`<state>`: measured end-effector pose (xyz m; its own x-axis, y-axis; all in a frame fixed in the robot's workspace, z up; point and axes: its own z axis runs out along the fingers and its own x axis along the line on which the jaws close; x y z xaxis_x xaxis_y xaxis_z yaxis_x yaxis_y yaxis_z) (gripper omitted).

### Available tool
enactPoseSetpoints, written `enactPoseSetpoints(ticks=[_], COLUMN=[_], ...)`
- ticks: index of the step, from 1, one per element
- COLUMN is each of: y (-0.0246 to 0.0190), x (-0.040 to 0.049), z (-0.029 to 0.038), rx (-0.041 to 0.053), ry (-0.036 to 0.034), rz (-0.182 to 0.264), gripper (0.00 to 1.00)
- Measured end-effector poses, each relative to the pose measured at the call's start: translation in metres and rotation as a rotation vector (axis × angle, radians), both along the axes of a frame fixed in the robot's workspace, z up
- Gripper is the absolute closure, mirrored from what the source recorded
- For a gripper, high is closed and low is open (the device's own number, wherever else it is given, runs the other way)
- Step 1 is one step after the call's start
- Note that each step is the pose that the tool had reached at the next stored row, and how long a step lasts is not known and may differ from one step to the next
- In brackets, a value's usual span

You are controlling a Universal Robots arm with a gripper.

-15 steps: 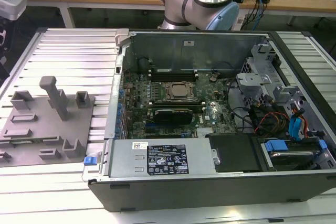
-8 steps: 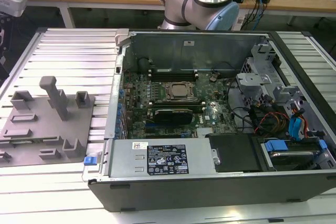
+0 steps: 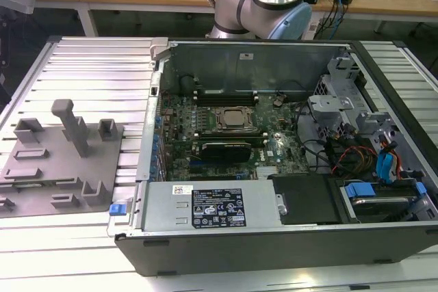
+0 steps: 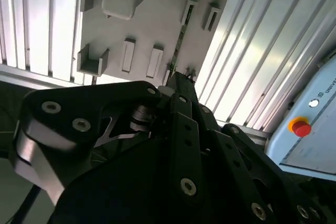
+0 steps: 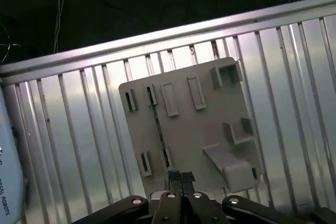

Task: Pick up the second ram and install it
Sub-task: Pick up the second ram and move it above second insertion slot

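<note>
The second ram (image 5: 158,124) is a thin green stick standing on edge in a slot of the grey fixture plate (image 5: 205,124). In the second wrist view the ram (image 4: 177,51) shows as a dark thin line on the same plate (image 4: 152,19). My gripper (image 5: 181,176) hangs well above the plate, its black fingertips (image 5: 174,176) pressed together with nothing between them. Its tip in the second wrist view (image 4: 181,74) lines up near one end of the ram. In the exterior view the fixture plate (image 3: 41,169) lies at the left, beside the open computer case (image 3: 274,230).
A tall grey post (image 3: 72,124) and several low blocks rise from the fixture plate. Inside the case are the CPU socket (image 3: 231,119), cables (image 3: 356,152) and a drive bay. The ribbed aluminium table (image 5: 79,145) surrounds the plate. A red button (image 4: 300,128) sits on a blue-grey box nearby.
</note>
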<state>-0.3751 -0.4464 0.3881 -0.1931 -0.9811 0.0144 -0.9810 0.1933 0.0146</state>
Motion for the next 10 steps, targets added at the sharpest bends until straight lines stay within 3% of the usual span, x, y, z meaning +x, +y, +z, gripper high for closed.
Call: enactPoseSetpoints(ticks=[5,9,10], y=[0.0,0.0,0.0001], x=[0.0,0.0,0.0], z=[0.0,0.0,0.0], rx=[-0.0028,-0.0027,-0.0027], ry=[0.0,0.0,0.0], rz=[0.075,0.075,0.075], gripper=[0.89,0.89,0.83])
